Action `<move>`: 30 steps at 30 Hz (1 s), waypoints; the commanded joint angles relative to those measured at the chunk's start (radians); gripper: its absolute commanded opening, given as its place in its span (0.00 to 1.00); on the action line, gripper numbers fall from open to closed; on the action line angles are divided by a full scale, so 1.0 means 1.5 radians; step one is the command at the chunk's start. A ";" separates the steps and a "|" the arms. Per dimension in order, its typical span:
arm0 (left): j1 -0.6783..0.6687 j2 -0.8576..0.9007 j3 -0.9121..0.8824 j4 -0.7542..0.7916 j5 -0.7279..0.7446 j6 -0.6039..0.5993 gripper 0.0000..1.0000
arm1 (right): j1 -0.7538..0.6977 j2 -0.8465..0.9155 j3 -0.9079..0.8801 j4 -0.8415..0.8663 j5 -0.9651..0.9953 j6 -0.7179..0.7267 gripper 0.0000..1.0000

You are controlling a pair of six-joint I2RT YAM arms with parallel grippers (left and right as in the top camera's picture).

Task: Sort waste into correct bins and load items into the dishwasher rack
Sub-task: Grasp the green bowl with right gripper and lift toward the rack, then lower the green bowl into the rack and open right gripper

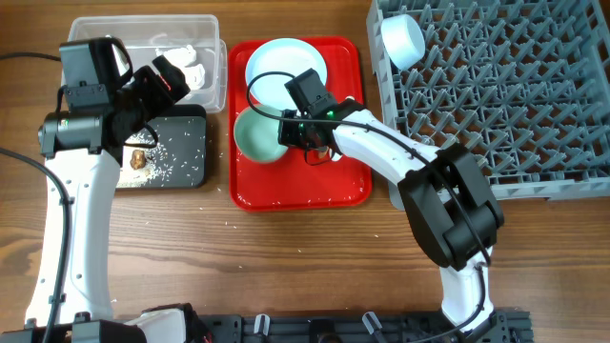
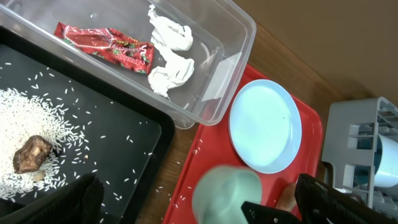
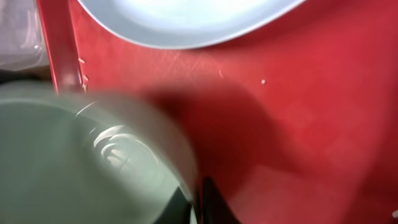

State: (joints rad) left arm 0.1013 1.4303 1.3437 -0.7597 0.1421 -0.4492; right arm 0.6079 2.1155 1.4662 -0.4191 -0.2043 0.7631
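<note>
My right gripper (image 1: 297, 131) is shut on the rim of a pale green bowl (image 1: 257, 135) over the red tray (image 1: 305, 191); the right wrist view shows both fingers (image 3: 200, 202) pinching the bowl wall (image 3: 81, 162). The pale blue plate (image 1: 286, 62) lies on the tray behind it. Another bowl (image 1: 402, 38) sits in the grey rack (image 1: 515, 95). My left gripper (image 1: 170, 78) is open and empty above the clear tub (image 2: 242, 28), which holds the wrapper (image 2: 106, 46) and tissue (image 2: 171, 56). The black tub (image 2: 124, 143) holds rice (image 2: 25, 124) and a brown lump (image 2: 32, 152).
A few rice grains lie on the wood (image 2: 186, 162) and on the tray edge between the black tub and the tray. A small orange-tan thing (image 2: 286, 196) shows on the tray beside the right gripper; I cannot tell what it is.
</note>
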 commanded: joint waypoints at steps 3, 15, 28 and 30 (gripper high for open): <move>0.003 -0.004 0.003 -0.001 -0.008 0.013 1.00 | -0.001 0.007 0.019 -0.042 -0.010 -0.013 0.04; 0.003 -0.004 0.003 -0.001 -0.009 0.013 1.00 | -0.161 -0.314 0.047 -0.205 0.466 -0.163 0.04; 0.003 -0.004 0.003 -0.001 -0.009 0.013 1.00 | -0.226 -0.181 0.047 0.103 0.982 -0.940 0.04; 0.003 -0.004 0.003 -0.001 -0.009 0.013 1.00 | -0.221 -0.155 0.047 0.123 0.981 -1.014 0.04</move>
State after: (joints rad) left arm 0.1009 1.4303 1.3437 -0.7609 0.1387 -0.4488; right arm 0.2611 1.8282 1.5322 -0.2615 1.1835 -0.4362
